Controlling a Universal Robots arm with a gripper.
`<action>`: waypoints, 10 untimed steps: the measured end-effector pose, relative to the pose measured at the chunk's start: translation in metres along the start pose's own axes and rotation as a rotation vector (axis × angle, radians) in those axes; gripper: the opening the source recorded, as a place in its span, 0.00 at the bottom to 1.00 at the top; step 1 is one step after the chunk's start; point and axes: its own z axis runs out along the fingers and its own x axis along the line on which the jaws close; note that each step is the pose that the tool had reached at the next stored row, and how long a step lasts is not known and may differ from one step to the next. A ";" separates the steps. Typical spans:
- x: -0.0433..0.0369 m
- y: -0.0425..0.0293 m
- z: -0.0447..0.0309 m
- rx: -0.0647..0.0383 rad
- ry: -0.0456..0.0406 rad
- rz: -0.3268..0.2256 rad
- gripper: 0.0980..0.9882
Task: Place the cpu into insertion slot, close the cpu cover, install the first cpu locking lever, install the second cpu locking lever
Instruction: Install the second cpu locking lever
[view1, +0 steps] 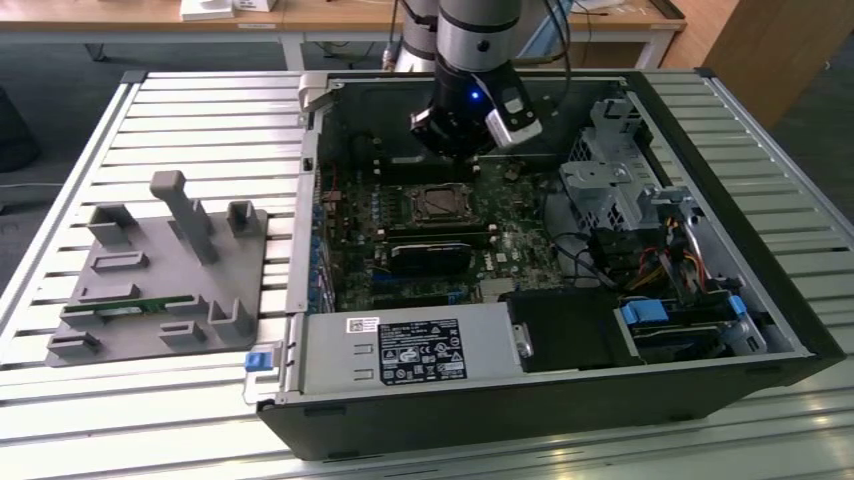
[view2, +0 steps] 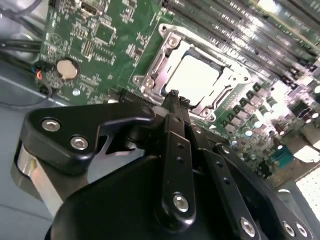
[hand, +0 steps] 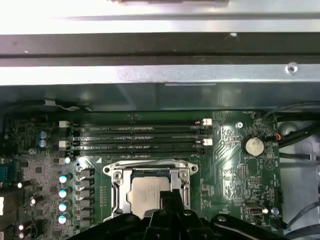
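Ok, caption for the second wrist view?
End effector poised beside the cpu cover, cpu seated in its socket.

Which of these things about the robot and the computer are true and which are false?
1. The cpu lies in the insertion slot. True.
2. The gripper is holding the cpu up in the air. False: the cpu sits in the slot, below the gripper.
3. The cpu cover lies flat around the cpu. True.
4. The computer case is closed with a lid. False: its side is open and the green board shows.
5. A round silver battery sits on the green board. True.
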 end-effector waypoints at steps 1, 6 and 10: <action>-0.0001 -0.0014 0.0000 -0.013 0.0005 0.000 0.01; -0.0006 -0.0130 0.0010 -0.028 0.0034 0.001 0.01; -0.0010 -0.0245 0.0027 -0.028 0.0044 0.001 0.01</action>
